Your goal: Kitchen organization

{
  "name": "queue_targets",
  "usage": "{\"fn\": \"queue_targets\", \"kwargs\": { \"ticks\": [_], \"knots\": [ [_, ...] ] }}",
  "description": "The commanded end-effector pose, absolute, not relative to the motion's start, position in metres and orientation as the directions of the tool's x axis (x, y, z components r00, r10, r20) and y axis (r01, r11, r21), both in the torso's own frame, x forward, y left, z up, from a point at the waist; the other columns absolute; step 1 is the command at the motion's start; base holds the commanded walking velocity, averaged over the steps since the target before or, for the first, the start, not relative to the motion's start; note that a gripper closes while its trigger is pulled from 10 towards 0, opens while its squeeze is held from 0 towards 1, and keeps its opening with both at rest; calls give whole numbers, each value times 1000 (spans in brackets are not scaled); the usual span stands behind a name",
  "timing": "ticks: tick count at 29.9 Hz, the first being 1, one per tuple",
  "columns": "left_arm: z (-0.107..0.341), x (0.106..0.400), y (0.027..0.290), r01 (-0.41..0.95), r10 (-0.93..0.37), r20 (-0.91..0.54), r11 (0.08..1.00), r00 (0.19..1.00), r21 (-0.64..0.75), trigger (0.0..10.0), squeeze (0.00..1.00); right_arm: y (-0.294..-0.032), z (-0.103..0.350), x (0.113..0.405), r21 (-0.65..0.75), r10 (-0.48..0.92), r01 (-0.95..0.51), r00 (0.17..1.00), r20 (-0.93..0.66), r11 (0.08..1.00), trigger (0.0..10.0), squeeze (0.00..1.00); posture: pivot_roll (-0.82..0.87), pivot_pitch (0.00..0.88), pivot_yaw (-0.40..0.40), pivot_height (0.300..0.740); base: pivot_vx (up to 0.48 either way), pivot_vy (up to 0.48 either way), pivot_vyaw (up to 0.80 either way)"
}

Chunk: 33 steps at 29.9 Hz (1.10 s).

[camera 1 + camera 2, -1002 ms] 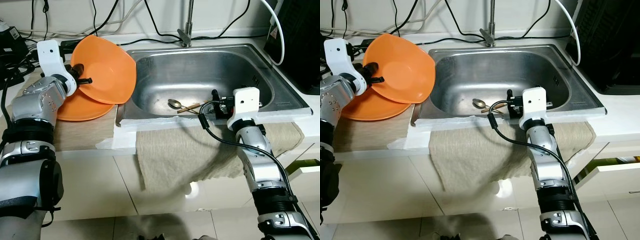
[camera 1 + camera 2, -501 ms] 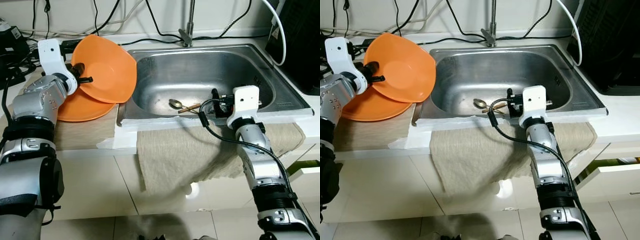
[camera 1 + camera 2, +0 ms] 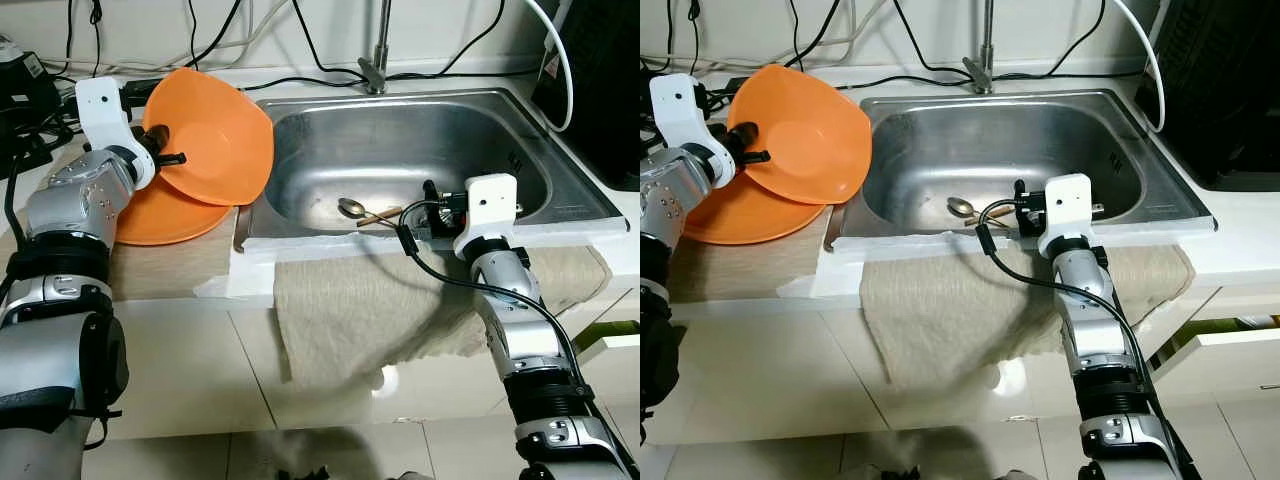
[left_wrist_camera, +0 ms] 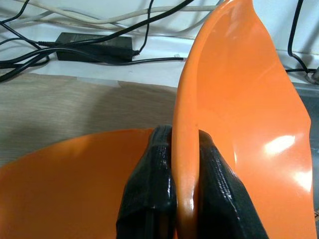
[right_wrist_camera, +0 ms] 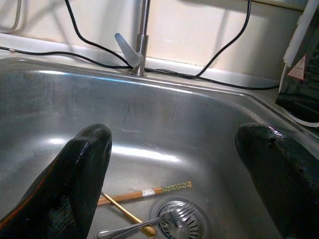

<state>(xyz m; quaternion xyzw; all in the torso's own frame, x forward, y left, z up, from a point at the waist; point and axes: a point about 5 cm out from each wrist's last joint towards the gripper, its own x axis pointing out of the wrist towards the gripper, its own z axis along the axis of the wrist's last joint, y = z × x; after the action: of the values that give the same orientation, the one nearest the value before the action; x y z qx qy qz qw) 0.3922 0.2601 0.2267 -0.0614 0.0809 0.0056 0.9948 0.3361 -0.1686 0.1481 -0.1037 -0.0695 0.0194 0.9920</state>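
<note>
Our left gripper (image 4: 184,164) is clenched on the orange plate's (image 3: 215,135) rim, at the sink's (image 3: 560,150) nine o'clock. Our right gripper (image 5: 174,144) gapes wide over the chopsticks (image 5: 144,192), touching nothing.

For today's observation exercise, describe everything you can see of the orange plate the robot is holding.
The orange plate is smooth, glossy and plastic-looking, shallow with a rounded rim. It is tilted steeply, almost on edge, over the counter beside the sink. The left end effector is shut on its rim, one finger on each face. A second orange plate lies flat below it.
</note>
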Motion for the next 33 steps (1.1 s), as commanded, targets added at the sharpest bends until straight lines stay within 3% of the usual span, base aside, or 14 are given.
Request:
{"fn": "queue_targets", "kwargs": {
  "ticks": [1,33],
  "knots": [
    [215,392,259,-38,16,-229,995,973,-91,0,0,-169,154,339,-204,52,-19,986,158,979,10000,0,-70,0,38,740,0,0,0],
    [215,390,261,-36,15,-227,995,974,-90,0,0,-169,155,335,-204,53,-19,985,164,979,10000,0,-67,0,38,740,0,0,0]
  ]
}}
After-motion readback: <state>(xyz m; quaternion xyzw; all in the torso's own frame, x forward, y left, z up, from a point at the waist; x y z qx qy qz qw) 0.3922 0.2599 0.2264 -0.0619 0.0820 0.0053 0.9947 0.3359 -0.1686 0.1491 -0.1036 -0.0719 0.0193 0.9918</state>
